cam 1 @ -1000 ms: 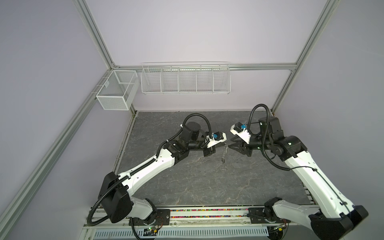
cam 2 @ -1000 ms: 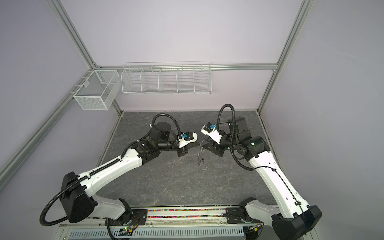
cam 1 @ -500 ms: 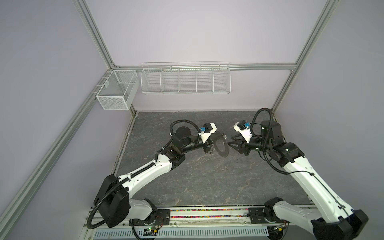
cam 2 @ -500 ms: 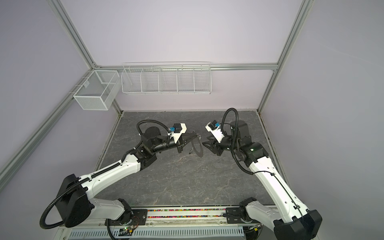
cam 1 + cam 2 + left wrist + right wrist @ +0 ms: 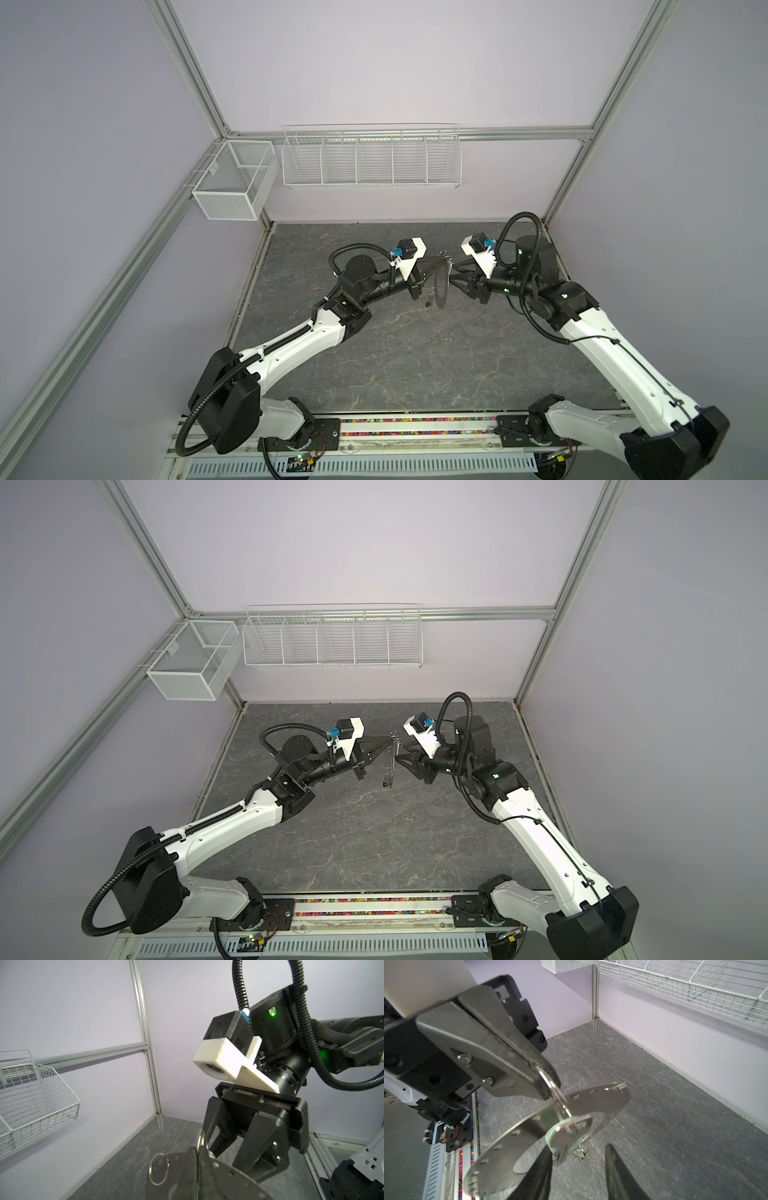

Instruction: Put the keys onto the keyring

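Since half a second ago the keyring [image 5: 441, 291] has turned from broadside to nearly edge-on in both top views, and the right gripper [image 5: 453, 274] has come in closer to it.

Risk: the whole assembly hangs clear of the grey tabletop [image 5: 395, 357] from one pinch on a thin split ring [image 5: 553, 1089], so the disc is free to swing and spin. A nudge from a right finger [image 5: 543, 1172] could twist the wire out of that pinch and drop everything. A swinging target also invites a mis-grip, with the jaws closing on the disc's edge or on air rather than on a key.

Jaws of the left gripper [image 5: 545, 1086]: together, clamped on the split ring, which threads a rim hole of the keyring. The white-tagged key [image 5: 569, 1136] hangs on that same ring, against the disc's face.

Jaws of the right gripper: moderately apart, holding nothing. The tagged key's tip lies just beside one finger; contact cannot be told. A second split ring [image 5: 616, 1085] sits at the far rim. The other key is not identifiable.
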Controlling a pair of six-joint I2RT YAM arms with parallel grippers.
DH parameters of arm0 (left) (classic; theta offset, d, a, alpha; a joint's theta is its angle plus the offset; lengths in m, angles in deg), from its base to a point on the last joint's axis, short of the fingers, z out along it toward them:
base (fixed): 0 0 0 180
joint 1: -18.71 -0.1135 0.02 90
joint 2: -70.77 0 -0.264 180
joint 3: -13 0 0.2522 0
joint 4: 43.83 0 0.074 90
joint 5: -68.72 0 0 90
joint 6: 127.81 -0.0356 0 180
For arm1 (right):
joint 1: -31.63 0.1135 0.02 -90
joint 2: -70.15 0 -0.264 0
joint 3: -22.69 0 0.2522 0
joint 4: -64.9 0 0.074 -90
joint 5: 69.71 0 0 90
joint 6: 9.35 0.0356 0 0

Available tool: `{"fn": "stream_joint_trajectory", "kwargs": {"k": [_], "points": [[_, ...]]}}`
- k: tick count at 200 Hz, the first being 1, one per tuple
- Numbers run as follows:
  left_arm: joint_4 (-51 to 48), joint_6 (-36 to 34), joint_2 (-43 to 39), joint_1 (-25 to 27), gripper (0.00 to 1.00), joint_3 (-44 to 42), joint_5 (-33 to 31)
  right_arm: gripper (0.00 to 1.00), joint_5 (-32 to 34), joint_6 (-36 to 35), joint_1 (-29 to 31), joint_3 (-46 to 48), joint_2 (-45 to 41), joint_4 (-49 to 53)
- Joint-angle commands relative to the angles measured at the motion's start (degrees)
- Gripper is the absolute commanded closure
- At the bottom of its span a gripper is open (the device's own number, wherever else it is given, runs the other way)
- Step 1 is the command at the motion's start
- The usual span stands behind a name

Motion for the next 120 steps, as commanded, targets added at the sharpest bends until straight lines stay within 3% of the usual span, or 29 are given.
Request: {"fn": "stream_joint_trajectory", "kwargs": {"k": [1, 120], "points": [[3.64, 1.64, 1.04, 0.36, 1.00, 0.32, -0.58, 0.60, 1.82, 0.20, 0.65, -1.19, -0.31, -3.02], [9.16, 4.22, 4.39, 0.54, 1.00, 2.54, -2.59, 0.84, 12.56, -3.88, 3.98, -2.24, 0.55, -2.81]]}}
